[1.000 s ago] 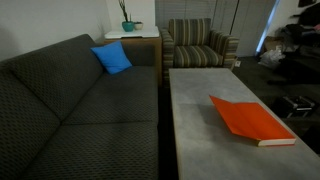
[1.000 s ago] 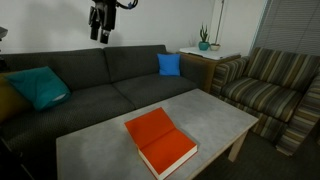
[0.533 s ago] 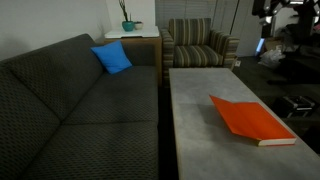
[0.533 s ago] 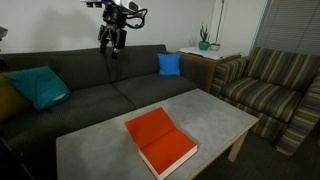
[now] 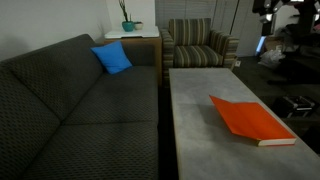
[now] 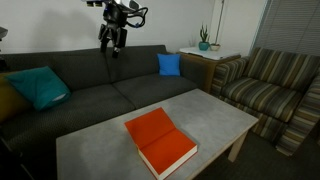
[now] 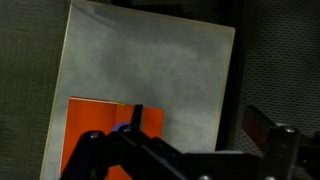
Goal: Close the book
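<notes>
The orange-red book (image 5: pixel 250 120) lies flat on the grey coffee table (image 5: pixel 200 110), orange inside up and pale page edges along one side. In both exterior views it looks open (image 6: pixel 158 140). My gripper (image 6: pixel 111 44) hangs high in the air above the coffee table, well away from the book, open and empty. In the wrist view the open fingers (image 7: pixel 200 125) frame the table (image 7: pixel 150 60) far below, with the book (image 7: pixel 95 125) at the lower left, partly hidden by the gripper body.
A dark grey sofa (image 6: pixel 90 95) runs along the table with a blue cushion (image 6: pixel 169 64) and a teal cushion (image 6: pixel 38 86). A striped armchair (image 6: pixel 270 85) stands at the table's end. A side table with a plant (image 6: pixel 204 45) fills the corner.
Since a second ago the arm has swung toward the sofa and a little lower. It has hardly moved in the last half second. The book has not moved.
</notes>
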Motion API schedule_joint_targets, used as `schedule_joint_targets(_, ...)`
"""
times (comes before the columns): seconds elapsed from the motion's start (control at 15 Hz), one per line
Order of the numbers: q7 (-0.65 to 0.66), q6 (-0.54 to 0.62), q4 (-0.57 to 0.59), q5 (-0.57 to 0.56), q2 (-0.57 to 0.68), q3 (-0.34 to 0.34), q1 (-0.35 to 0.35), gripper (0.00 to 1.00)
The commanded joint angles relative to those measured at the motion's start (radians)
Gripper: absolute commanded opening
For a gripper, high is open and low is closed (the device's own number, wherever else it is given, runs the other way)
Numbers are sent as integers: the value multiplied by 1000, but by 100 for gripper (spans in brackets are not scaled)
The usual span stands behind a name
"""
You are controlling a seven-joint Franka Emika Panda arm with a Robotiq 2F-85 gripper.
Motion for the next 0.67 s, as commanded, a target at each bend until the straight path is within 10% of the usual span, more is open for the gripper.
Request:
schedule_joint_targets(0.0, 4, 28, 1, -5, 19, -22, 16, 100)
schedule_joint_targets(0.6, -23, 286, 16, -35, 122, -37, 25, 100)
